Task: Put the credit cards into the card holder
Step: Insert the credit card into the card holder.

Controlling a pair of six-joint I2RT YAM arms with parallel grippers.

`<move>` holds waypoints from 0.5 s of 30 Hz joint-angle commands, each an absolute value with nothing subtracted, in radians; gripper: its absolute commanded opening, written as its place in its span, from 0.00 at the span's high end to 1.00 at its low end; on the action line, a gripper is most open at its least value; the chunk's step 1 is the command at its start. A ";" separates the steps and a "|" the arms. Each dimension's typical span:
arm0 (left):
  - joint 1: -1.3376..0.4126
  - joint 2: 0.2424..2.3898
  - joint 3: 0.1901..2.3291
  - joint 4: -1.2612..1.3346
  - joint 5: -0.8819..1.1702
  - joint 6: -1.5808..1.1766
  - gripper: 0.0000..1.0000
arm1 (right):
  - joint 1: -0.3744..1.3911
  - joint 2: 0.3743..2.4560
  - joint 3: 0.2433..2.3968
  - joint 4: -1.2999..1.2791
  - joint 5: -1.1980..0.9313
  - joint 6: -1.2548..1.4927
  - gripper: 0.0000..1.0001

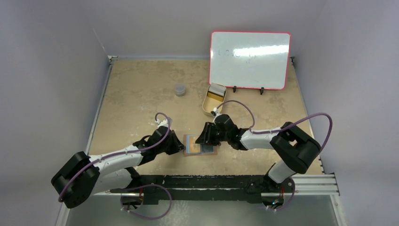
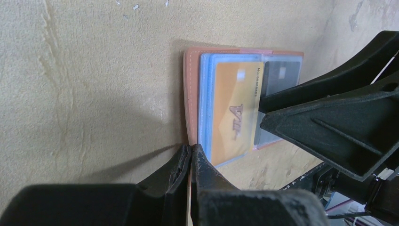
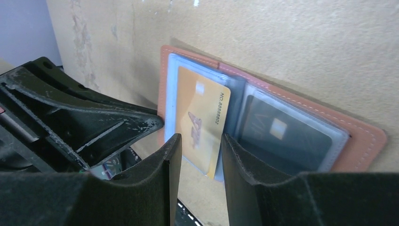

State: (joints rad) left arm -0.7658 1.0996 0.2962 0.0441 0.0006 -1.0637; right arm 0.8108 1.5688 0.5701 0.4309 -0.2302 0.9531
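Two cards, one gold card (image 2: 235,113) and one dark card (image 3: 282,136), sit in the open holder (image 2: 189,94) on the table (image 1: 141,89). My left gripper (image 2: 190,150) pinches the holder's leather edge. The right gripper (image 3: 201,139) is partly open at the gold card; whether it grips, I cannot tell.

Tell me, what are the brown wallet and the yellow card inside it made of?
The reddish-brown folding card holder looks like leather or a fake leather: matte, with a pale stitched line along its edge. The flat orange-yellow card looks like stiff, smooth plastic with printed numbers. It sits in a clear bluish pocket, probably soft shiny plastic.
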 commanded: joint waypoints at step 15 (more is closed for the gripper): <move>-0.764 1.090 0.288 0.094 0.023 -1.067 1.00 | 0.808 1.451 0.675 0.287 -0.207 0.815 0.58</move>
